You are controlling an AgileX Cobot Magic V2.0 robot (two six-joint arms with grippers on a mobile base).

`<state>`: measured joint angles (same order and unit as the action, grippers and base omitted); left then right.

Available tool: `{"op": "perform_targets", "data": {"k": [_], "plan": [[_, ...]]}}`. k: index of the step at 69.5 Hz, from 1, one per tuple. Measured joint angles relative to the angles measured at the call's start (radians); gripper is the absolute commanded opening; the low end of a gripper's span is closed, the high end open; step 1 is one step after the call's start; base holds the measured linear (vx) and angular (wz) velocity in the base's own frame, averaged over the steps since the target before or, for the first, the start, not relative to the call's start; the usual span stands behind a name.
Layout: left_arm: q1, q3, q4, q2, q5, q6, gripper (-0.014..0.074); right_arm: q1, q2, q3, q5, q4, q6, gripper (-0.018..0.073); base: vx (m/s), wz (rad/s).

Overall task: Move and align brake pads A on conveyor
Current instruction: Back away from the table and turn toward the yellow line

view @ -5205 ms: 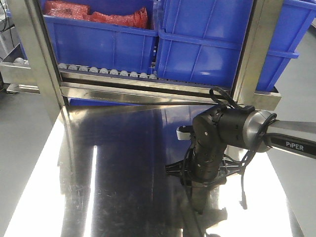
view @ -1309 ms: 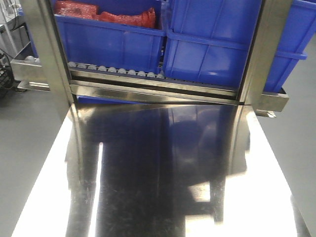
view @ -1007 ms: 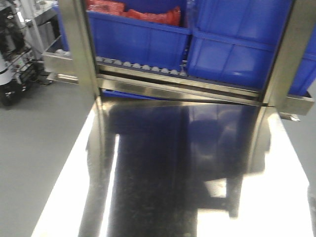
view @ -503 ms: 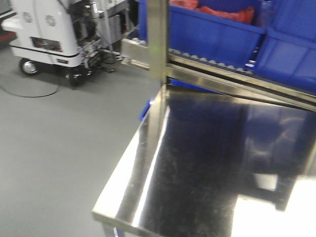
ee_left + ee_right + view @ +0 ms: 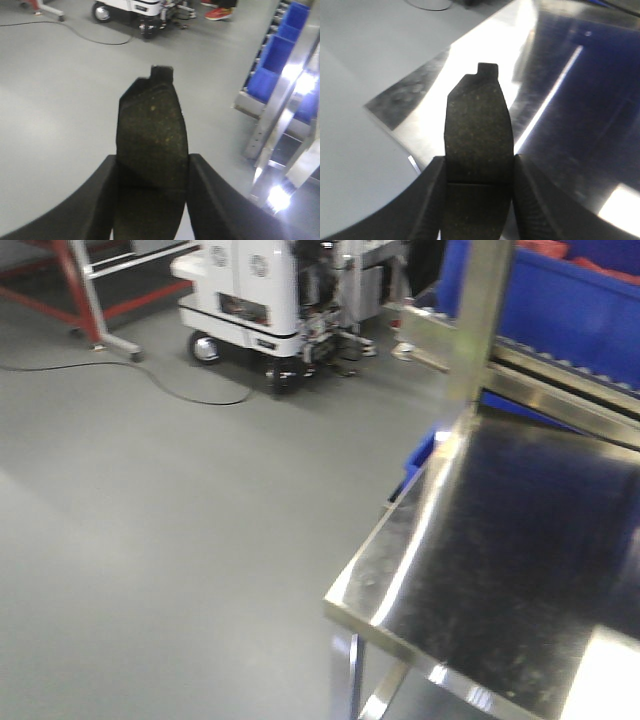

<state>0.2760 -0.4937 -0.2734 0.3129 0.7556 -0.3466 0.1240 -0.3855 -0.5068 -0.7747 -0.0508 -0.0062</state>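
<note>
In left gripper [image 5: 151, 167]: brake pad [image 5: 150, 125] clamped; in right gripper [image 5: 479, 170]: second pad [image 5: 477, 125] clamped, desk [image 5: 560, 100] beneath | carry both level toward conveyor

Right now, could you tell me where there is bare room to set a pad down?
The steel tabletop is bare from its near corner back to the upright post and shelf rail; the right wrist view shows bare sheet under the held brake pad. Crowded: blue bins behind the rail, white cart and cable on the floor.
</note>
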Motion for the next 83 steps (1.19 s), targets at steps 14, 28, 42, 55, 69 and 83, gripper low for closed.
{"op": "perform_targets", "data": {"k": [14,28,42,55,69,83], "plan": [[0.000,0.000,0.000,0.000,0.000,0.000,-0.0006,0.000,0.000,0.000,0.000,0.000,0.000,-0.0004,-0.18,0.65],[0.000,0.000,0.000,0.000,0.000,0.000,-0.0006,0.000,0.000,0.000,0.000,0.000,0.000,-0.0004,-0.18,0.69],[0.000,0.000,0.000,0.000,0.000,0.000,-0.0006,0.000,0.000,0.000,0.000,0.000,0.000,-0.0004,-0.18,0.69],[0.000,0.000,0.000,0.000,0.000,0.000,-0.0006,0.000,0.000,0.000,0.000,0.000,0.000,-0.0004,-0.18,0.71],[0.000,0.000,0.000,0.000,0.000,0.000,-0.0006,0.000,0.000,0.000,0.000,0.000,0.000,-0.0004,-0.17,0.69],[0.000,0.000,0.000,0.000,0.001,0.000,-0.0006,0.000,0.000,0.000,0.000,-0.001,0.000,-0.0004,-0.16,0.59]]}}
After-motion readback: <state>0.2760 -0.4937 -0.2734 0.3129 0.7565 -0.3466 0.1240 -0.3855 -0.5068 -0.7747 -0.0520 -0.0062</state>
